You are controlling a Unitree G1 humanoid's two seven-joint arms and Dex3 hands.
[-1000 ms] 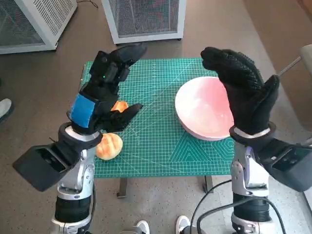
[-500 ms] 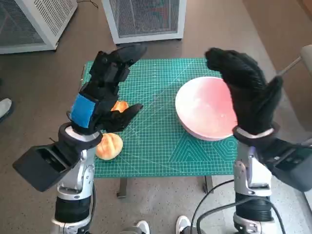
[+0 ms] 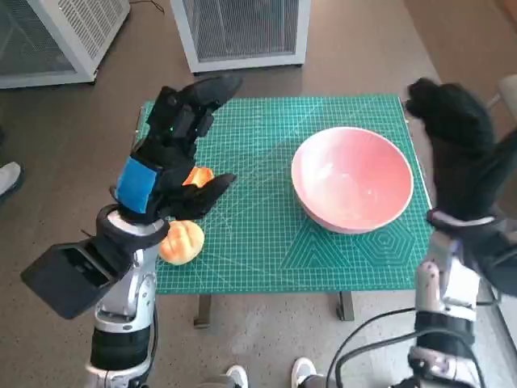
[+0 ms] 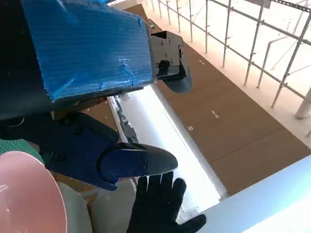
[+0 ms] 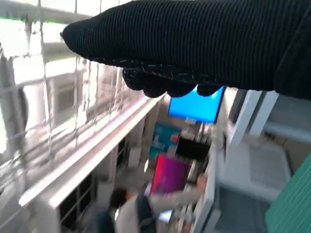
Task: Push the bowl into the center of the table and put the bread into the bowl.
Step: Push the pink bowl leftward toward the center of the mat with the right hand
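A pink bowl (image 3: 353, 178) sits on the right half of the green cutting mat (image 3: 266, 234); its rim also shows in the left wrist view (image 4: 29, 194). A golden bread roll (image 3: 181, 242) lies near the mat's front left edge, and an orange piece (image 3: 198, 175) peeks out behind my left hand. My left hand (image 3: 171, 153) hovers raised over the left side of the mat, fingers spread, holding nothing. My gloved right hand (image 3: 456, 145) is raised beside the bowl's right rim, off the table edge, fingers apart and empty; the glove (image 4: 163, 204) also shows in the left wrist view.
White mesh-sided cabinets (image 3: 242, 32) stand on the floor behind the table, another (image 3: 48, 40) at the back left. A shoe (image 3: 8, 179) shows at the far left and feet (image 3: 266, 376) below the front edge. A person (image 5: 131, 208) appears in the right wrist view.
My right hand has swung from over the bowl out to the right, past the bowl's rim. The bowl now shows whole. My left hand and the bread have stayed put.
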